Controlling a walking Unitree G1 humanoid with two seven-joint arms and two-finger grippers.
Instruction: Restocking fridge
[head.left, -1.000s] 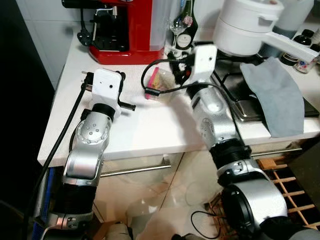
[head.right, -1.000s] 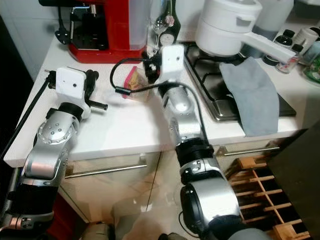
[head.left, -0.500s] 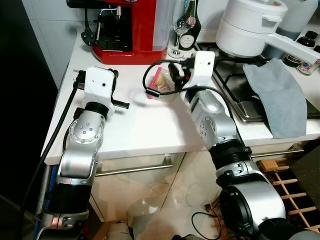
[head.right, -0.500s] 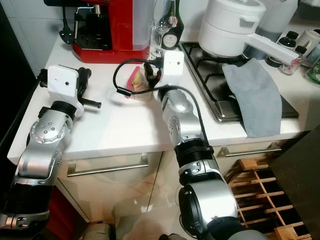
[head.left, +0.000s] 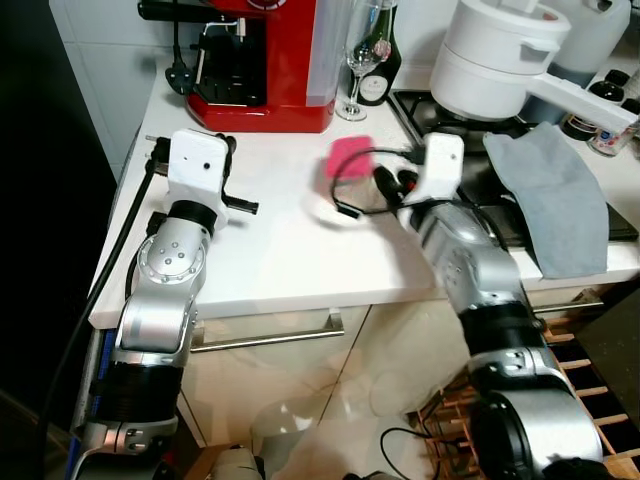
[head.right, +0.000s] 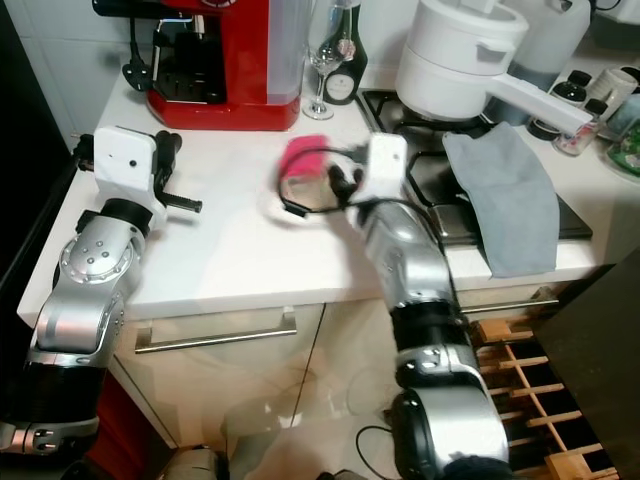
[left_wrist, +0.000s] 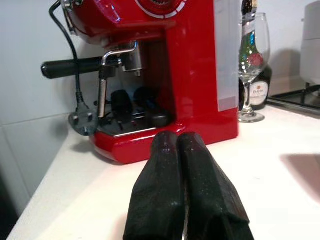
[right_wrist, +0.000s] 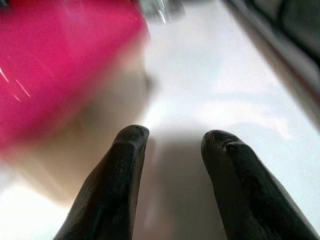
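Note:
A pink-topped clear food pack (head.left: 347, 158) shows as a blur over the white counter (head.left: 270, 260), and also as a pink blur in the right wrist view (right_wrist: 55, 65). My right gripper (right_wrist: 175, 137) is just right of the pack and open. The pack lies beside one finger (right_wrist: 125, 150), not between the two. Whether it touches that finger is lost in the blur. My left gripper (left_wrist: 177, 142) is shut and empty. It hovers over the counter's left part and points at the red coffee machine (left_wrist: 190, 75).
A wine glass (head.left: 355, 60) and a dark bottle (head.left: 380, 70) stand behind the pack. To the right is a hob (head.left: 470, 130) carrying a white pot (head.left: 495, 60) and a grey cloth (head.left: 560, 190). A black cable (head.left: 355, 195) loops from the right wrist.
My right arm has come down toward the counter, and the pack now sits further right and is blurred. The left arm has barely moved.

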